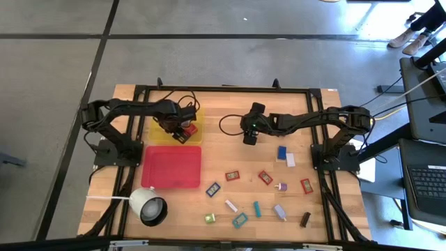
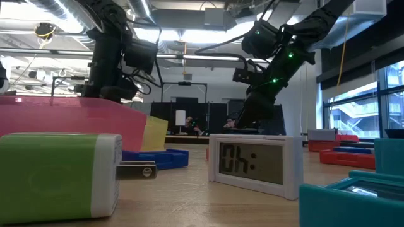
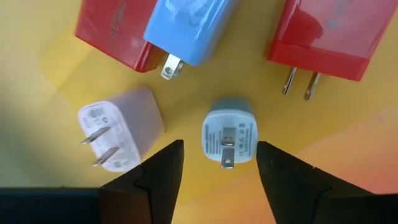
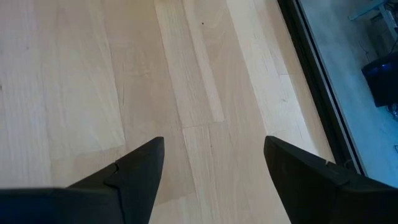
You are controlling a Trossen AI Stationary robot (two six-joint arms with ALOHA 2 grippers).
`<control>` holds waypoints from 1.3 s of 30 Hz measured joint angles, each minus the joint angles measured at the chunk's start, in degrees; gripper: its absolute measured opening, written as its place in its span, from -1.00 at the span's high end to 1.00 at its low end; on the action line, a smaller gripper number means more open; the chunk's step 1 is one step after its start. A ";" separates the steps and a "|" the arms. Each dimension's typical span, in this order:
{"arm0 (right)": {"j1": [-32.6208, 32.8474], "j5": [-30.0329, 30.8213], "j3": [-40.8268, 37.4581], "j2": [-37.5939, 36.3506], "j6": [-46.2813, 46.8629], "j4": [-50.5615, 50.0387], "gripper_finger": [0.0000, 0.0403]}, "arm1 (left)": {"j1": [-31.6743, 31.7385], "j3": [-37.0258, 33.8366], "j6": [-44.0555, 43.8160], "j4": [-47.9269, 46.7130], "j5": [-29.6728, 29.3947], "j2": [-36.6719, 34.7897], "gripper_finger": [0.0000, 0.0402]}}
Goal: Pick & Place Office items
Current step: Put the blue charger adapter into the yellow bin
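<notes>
**Wrist view revealed chargers the overhead hid**

Left gripper (image 3: 217, 171) hung released over the yellow tray (image 3: 186, 106), fingers straddling a pale-blue charger (image 3: 230, 132). Overhead, other items (image 1: 258, 192) dotted the worktop (image 1: 230, 157). Right gripper (image 4: 214, 165) gaped, empty, above bare wood.

Left gripper (image 1: 180, 132) over rear tray (image 1: 159, 132), which lies behind front tray (image 1: 171, 167), touching it. Plug adapters (image 3: 230, 132) lie in rear tray, one between left fingers (image 3: 155, 180). Cup-like thing with cord (image 1: 150, 207) near front tray's front left corner. Right gripper (image 1: 249, 139) above bare table centre (image 4: 186, 93). Scattered small items (image 1: 240, 220) across table's front right.
</notes>
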 joint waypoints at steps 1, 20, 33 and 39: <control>-0.01 0.00 0.00 0.00 -0.02 -0.11 -0.38 | 0.00 0.60 0.33 -0.65 0.00 0.00 0.00; -6.82 8.09 8.72 0.00 5.55 -38.67 -0.37 | -0.13 13.19 5.45 -3.89 -13.43 -1.49 0.05; -19.45 -8.92 8.72 0.00 1.40 -37.20 -0.13 | -0.13 13.19 7.03 -2.86 -15.36 -1.49 0.06; -19.40 -5.20 8.68 -4.92 2.13 -40.41 -0.12 | -0.13 13.19 7.21 -2.86 -17.54 -1.46 0.05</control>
